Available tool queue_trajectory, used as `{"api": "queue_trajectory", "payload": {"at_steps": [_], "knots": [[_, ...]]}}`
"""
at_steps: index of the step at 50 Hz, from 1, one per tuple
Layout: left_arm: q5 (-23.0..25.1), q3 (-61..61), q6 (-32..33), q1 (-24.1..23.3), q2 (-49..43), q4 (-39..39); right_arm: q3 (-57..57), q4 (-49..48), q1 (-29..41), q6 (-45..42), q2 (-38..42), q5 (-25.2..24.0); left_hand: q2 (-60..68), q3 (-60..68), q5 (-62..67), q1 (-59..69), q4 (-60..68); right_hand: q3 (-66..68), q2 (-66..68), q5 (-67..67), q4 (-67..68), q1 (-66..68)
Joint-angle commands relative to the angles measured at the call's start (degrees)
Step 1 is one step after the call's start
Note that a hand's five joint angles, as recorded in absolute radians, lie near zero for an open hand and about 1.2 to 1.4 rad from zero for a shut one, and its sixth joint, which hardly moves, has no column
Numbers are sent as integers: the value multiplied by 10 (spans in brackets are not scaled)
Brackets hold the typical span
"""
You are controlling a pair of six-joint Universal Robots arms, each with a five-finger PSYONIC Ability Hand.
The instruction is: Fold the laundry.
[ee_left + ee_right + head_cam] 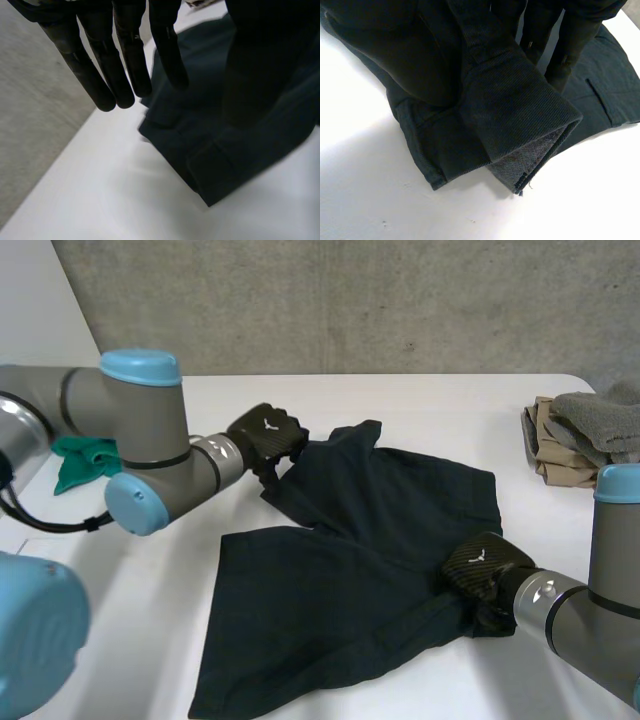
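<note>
- Shorts (pixel 350 570) of dark cloth lie spread on the white table (pixel 420 410) in the head view, rumpled, between the two hands.
- The left hand (pixel 265 435) is at the far corner of the shorts, its fingers pointing mostly sideways at the cloth; whether they touch it cannot be told from here.
- The right hand (pixel 485 565) is on the near edge of the shorts, and the cloth bunches up just under its fingers.
- Well away from the left hand's fingers, behind the left arm (pixel 140 420), lies a green cloth (pixel 85 460). Far beyond the right hand's fingers a beige garment (pixel 545 445) and a grey towel (pixel 605 420) are piled at the table's edge.
- In the left wrist view the left hand's fingers (pixel 125 55) are straight and close together, with nothing between them. The shorts (pixel 225 150) lie just past the fingertips, a folded hem nearest, and bare table (pixel 125 190) lies below.
- In the right wrist view the right hand's fingers (pixel 572 40) are closed on a hem of the shorts (pixel 510 105). The hem is lifted off the table (pixel 395 200) and doubled over (its paler grey inside shows at the fold).
- Beyond those fingers the rest of the cloth lies flat, with a pocket (pixel 600 100) seam visible.
</note>
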Motion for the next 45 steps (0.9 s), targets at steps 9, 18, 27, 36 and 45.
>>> {"api": "queue_trajectory", "payload": {"at_steps": [9, 18, 27, 36, 45], "knots": [[-4, 126, 87, -9, -114, -69, 19, -22, -7, 3, 0, 16, 24, 25, 27, 23, 25, 119, 124, 116, 111, 152], [-57, 131, 109, -22, -123, -60, 20, -23, -5, 4, -5, 18, 398, 398, 400, 396, 398, 119, 124, 116, 111, 152], [-269, 110, 120, -31, -101, -61, 25, -15, 14, 2, -17, 19, 398, 398, 400, 396, 398, 119, 124, 116, 111, 152], [-404, 86, 115, -62, -84, -125, 26, 5, 47, 1, -36, 21, 398, 398, 400, 396, 398, 119, 124, 116, 111, 152], [-386, 60, 76, -74, -43, -85, 25, 17, 50, -3, -39, 27, -93, -92, -91, -95, -92, 119, 124, 116, 111, 152]]}}
